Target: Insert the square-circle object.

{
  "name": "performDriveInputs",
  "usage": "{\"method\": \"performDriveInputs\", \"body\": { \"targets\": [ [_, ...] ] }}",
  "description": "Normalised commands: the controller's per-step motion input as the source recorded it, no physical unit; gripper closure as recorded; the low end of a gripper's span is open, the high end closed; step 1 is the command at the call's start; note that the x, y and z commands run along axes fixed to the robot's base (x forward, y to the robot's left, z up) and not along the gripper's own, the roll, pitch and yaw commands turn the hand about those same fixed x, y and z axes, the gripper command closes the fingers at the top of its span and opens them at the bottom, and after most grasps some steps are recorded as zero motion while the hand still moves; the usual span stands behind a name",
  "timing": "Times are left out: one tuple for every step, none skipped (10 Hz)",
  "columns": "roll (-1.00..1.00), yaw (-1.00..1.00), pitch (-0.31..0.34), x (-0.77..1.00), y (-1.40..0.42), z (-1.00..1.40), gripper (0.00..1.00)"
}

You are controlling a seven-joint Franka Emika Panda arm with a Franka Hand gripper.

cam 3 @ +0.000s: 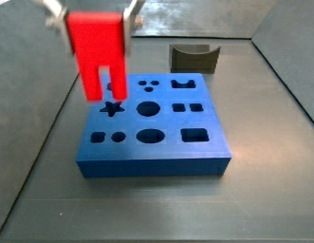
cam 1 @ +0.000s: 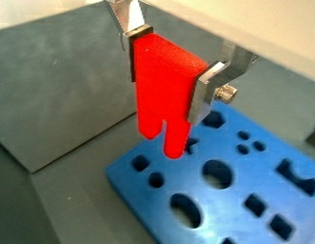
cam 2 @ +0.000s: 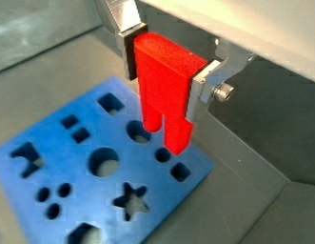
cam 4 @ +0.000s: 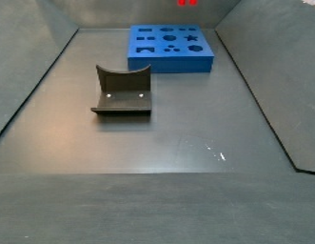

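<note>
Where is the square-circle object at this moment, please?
The square-circle object is the red piece that the gripper holds above the blue board.

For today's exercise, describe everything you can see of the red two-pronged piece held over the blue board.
The red two-pronged piece is a flat, bright red slab, plastic-looking, with two prongs pointing down and a slot between them. It hangs upright, clamped near its top between the gripper fingers, whose silver plates press its two sides. Its prongs hover just above the blue board, near the star-shaped hole in a side view. Whether the tips touch the board cannot be told. Nothing else touches it.
</note>
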Motion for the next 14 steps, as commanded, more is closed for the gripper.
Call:
{"method": "performDriveInputs", "body": {
  "targets": [
    [0.24, -0.03, -0.004, -0.06, -0.34, -0.92, 1.00],
    [0.18, 0.07, -0.021, -0.19, -0.25, -1.00, 1.00],
    [0.06, 0.04, -0.037, 0.00, 0.00, -1.00, 1.00],
    [0.05, -0.11, 0.041, 0.00, 0.06, -0.69, 1.00],
    [0.00, -0.19, 0.067, 0.00, 0.08, -0.55, 1.00],
    [0.00, -0.18, 0.033, 0.00, 0.01, -0.54, 1.00],
    [-0.17, -0.07, 0.000, 0.00, 0.00, -0.61, 1.00],
    [-0.20, -0.06, 0.000, 0.00, 0.03, -0.53, 1.00],
    [-0.14, -0.04, 0.000, 0.09, 0.07, -0.41, 1.00],
    [-0.11, 0.00, 0.000, 0.00, 0.10, -0.37, 1.00],
    [-0.09, 0.00, 0.000, 0.00, 0.13, -0.38, 1.00],
    [-0.18, -0.02, -0.071, 0.00, 0.08, -0.68, 1.00],
    [-0.24, -0.07, -0.134, -0.02, 0.00, -0.66, 1.00],
    [-0.20, -0.17, -0.154, -0.07, 0.00, -0.71, 1.00]
  ]
}}
